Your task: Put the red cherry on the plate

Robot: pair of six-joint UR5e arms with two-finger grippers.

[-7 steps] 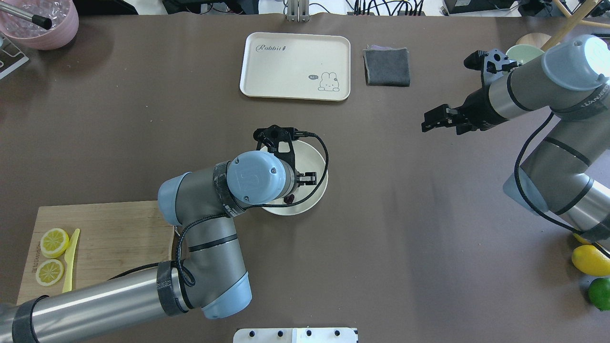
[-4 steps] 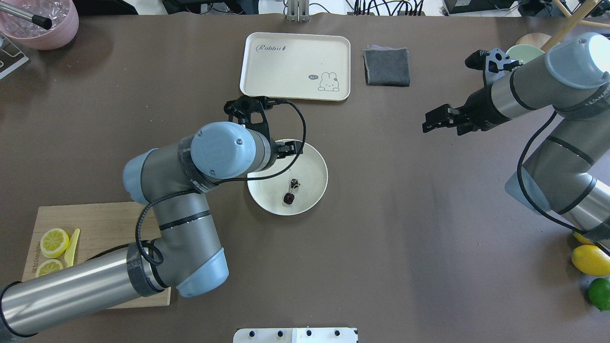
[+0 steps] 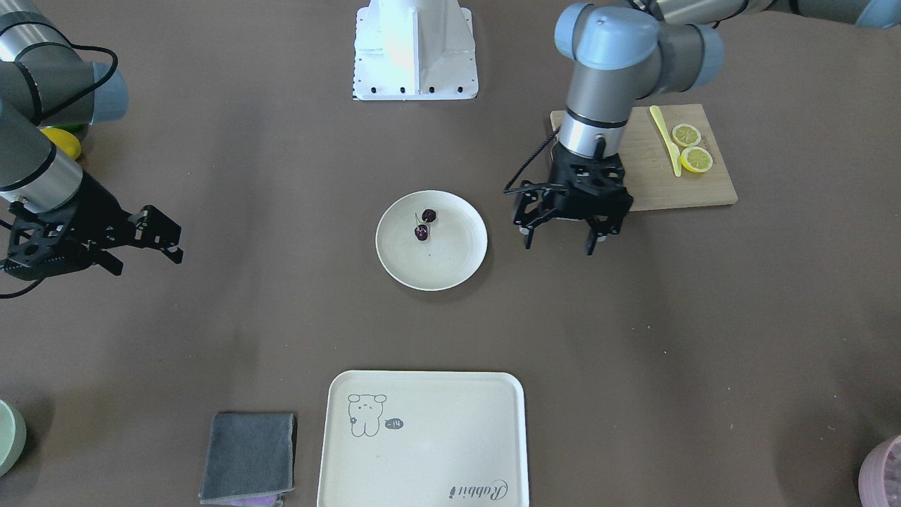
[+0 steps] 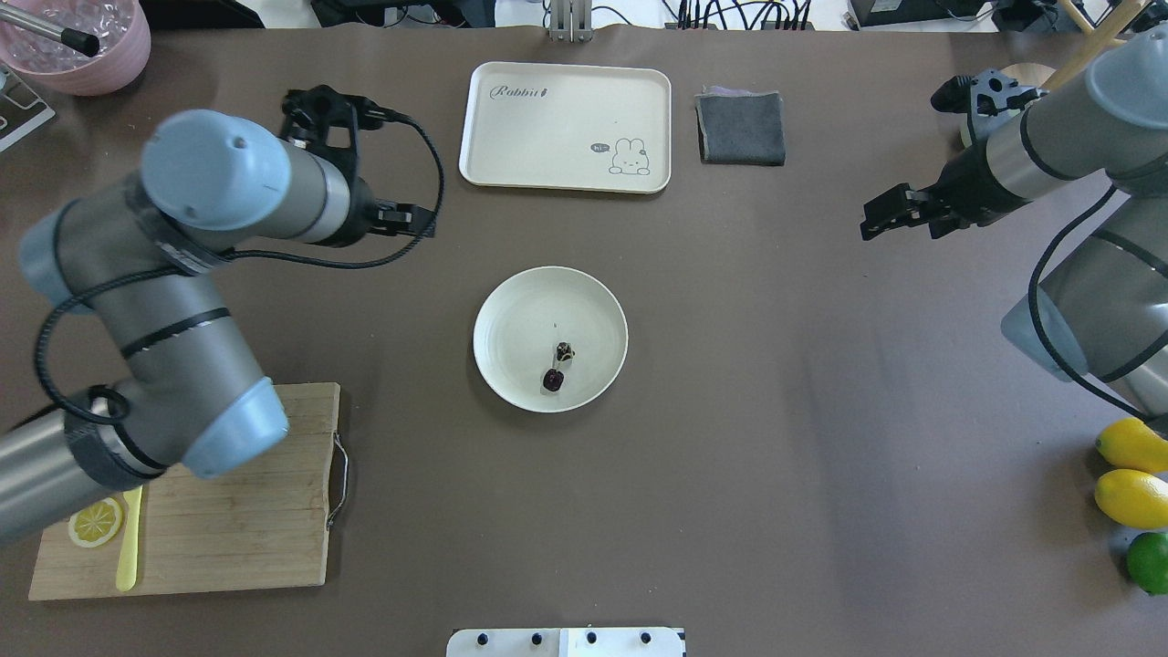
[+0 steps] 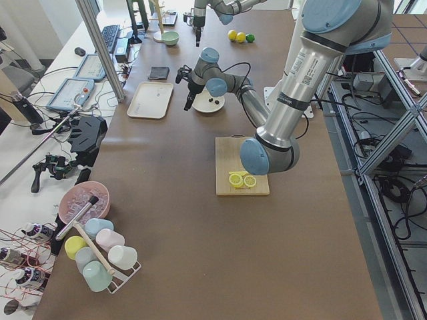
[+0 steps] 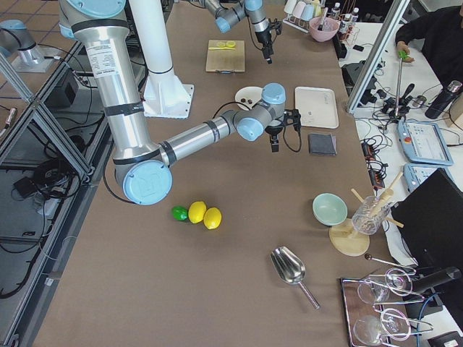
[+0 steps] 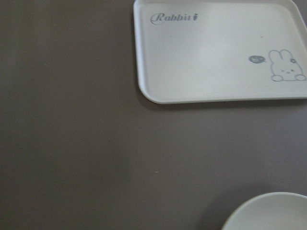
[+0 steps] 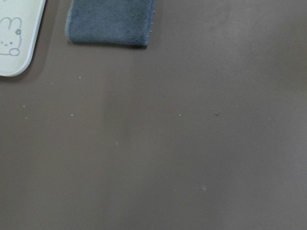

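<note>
The red cherry (image 4: 557, 365), a dark pair joined by thin stems, lies on the round cream plate (image 4: 516, 315) in the middle of the bench (image 4: 776, 411), a little toward my side of the plate's centre. My left end effector (image 3: 559, 243) hangs above the bare bench well apart from the plate, between it and the wooden cutting board (image 4: 228, 511). Its fingers are spread and hold nothing. My left wrist view shows the rabbit tray (image 7: 211, 52) and only the plate's edge in a lower corner. My right end effector (image 4: 878, 219) hovers far off on the other side, its fingers parted and empty, near the folded grey cloth (image 4: 741, 128). Two lemon slices (image 4: 95, 522) and a yellow knife (image 4: 128, 547) lie on the cutting board.
</note>
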